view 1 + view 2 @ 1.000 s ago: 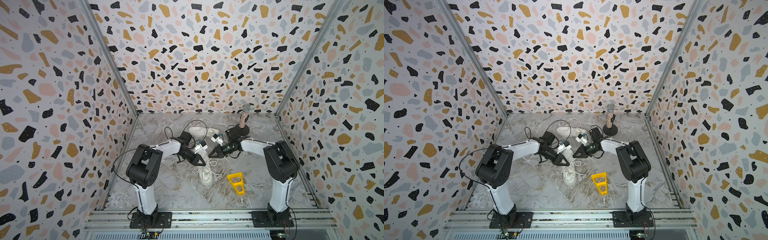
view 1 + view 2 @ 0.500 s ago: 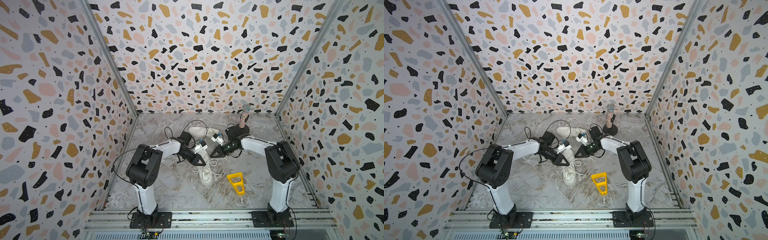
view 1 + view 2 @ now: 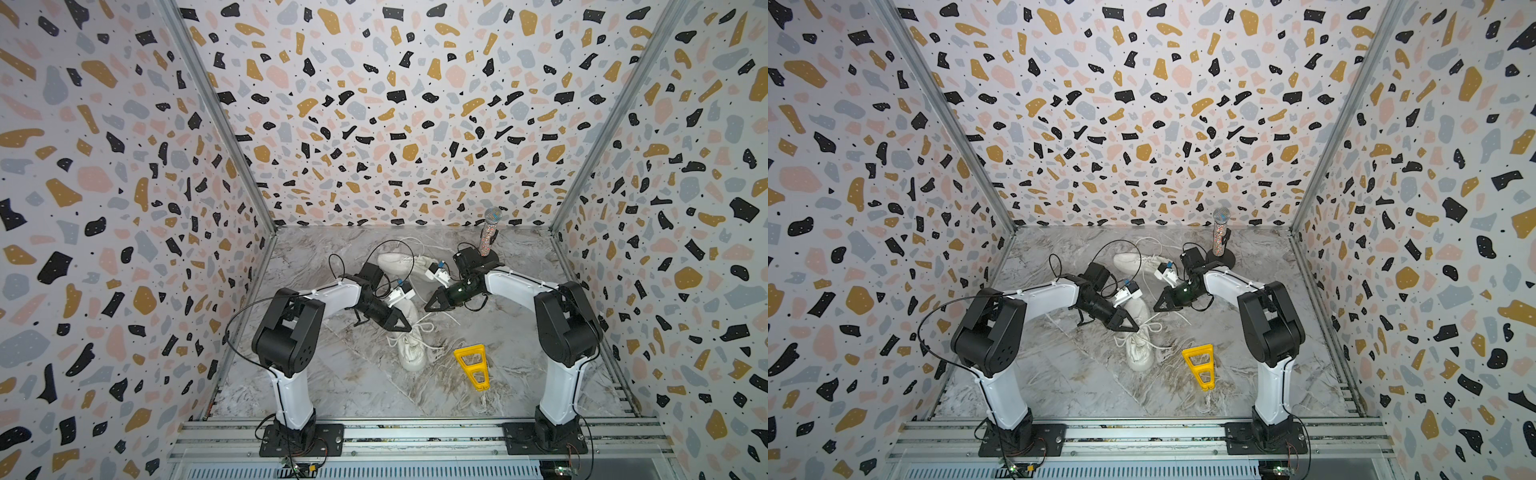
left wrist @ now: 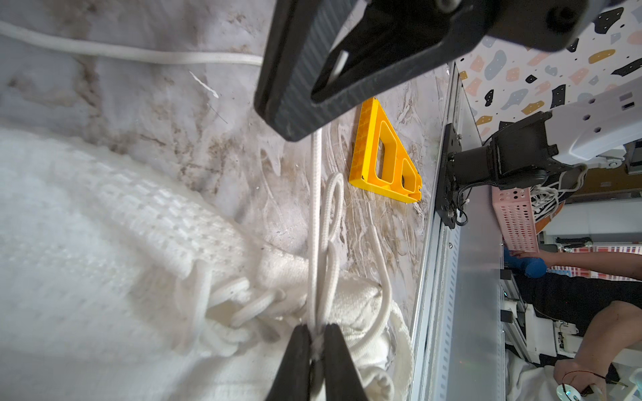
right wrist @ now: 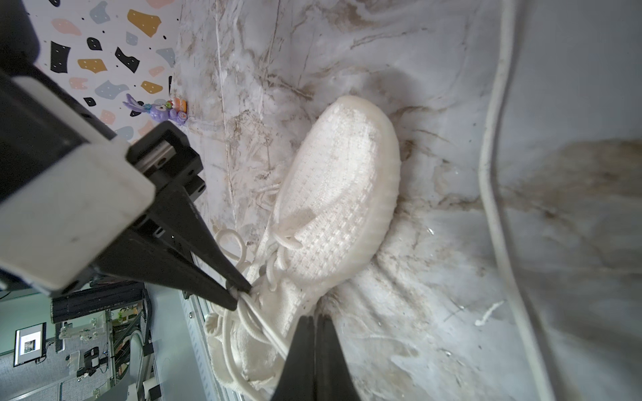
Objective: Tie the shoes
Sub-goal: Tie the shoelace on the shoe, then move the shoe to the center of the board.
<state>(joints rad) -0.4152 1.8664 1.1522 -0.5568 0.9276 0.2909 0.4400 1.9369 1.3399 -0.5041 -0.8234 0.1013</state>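
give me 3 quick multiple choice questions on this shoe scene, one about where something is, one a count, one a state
1. Where is the yellow triangular piece?
A) flat on the table beside the near shoe
B) leaning against the back wall
C) held up in the air

2. How many white shoes are on the table?
A) one
B) two
C) four

3. What is the left gripper doing?
A) standing wide open above the table
B) shut on a white lace of the near shoe
C) shut on the yellow triangular piece

Answers:
1 A: both top views show it lying flat next to the near shoe.
2 B: there is the near shoe, plus a far shoe farther back.
3 B: the left wrist view shows its fingertips pinched together on the lace.
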